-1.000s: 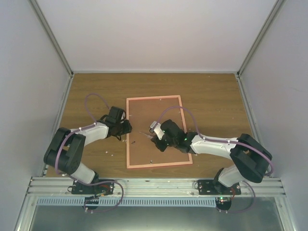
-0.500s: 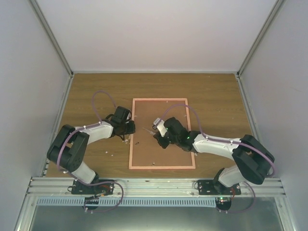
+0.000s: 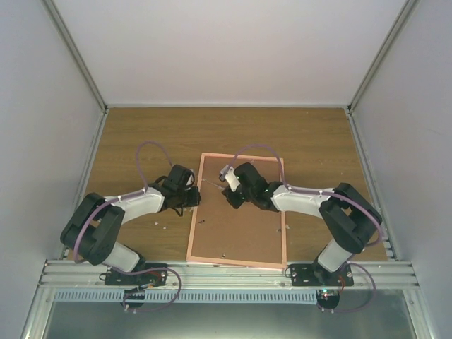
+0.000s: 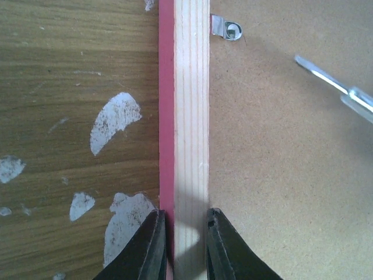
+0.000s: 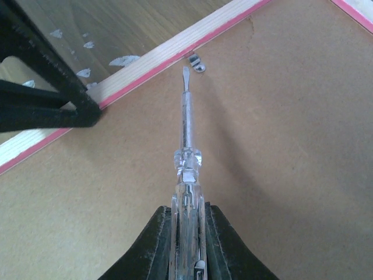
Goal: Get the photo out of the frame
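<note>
Your left pincer clamps the frame by its left rail; your right pincer grips a clear screwdriver.
The left fingers pinch the pale wood rail, where a second ago they stood wider beside it. The right is closed hard on the tool, whose tip is just short of a metal clip. The frame lies brown back up on the tabletop and has slid right and toward the arm bases. The photo is out of sight.
</note>
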Robot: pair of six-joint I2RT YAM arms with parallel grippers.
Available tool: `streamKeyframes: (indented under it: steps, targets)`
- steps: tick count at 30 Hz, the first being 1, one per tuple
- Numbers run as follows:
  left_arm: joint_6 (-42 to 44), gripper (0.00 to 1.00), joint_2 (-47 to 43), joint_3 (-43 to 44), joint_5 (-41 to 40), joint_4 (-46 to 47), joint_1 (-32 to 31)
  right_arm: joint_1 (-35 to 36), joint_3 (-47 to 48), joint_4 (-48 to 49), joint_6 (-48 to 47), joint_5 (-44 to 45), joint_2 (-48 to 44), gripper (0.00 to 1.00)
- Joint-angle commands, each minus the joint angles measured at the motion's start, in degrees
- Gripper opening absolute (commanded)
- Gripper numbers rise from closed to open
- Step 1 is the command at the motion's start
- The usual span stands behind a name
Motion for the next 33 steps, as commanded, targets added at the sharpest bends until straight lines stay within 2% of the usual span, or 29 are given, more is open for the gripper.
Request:
streamKeyframes:
  steps: [1,19,33]
  targets:
    - [-1.85,0.10,-1.41,-1.81,3.24,-0.79,-1.25,-0.84,2.99,0.44,-1.80,-1.16,2.59,0.01]
    - [-2.49,0.10,-0.50,-2.36,2.99,0.17,-1.99,-2.50,10.34,-4.84,-3.92,-5.15,10.72,0.01]
    - [-2.90,0.10,-0.63,-2.95,3.33,0.77,-2.07,-3.02,10.90,-7.85,-2.61,-3.48,11.17,0.00]
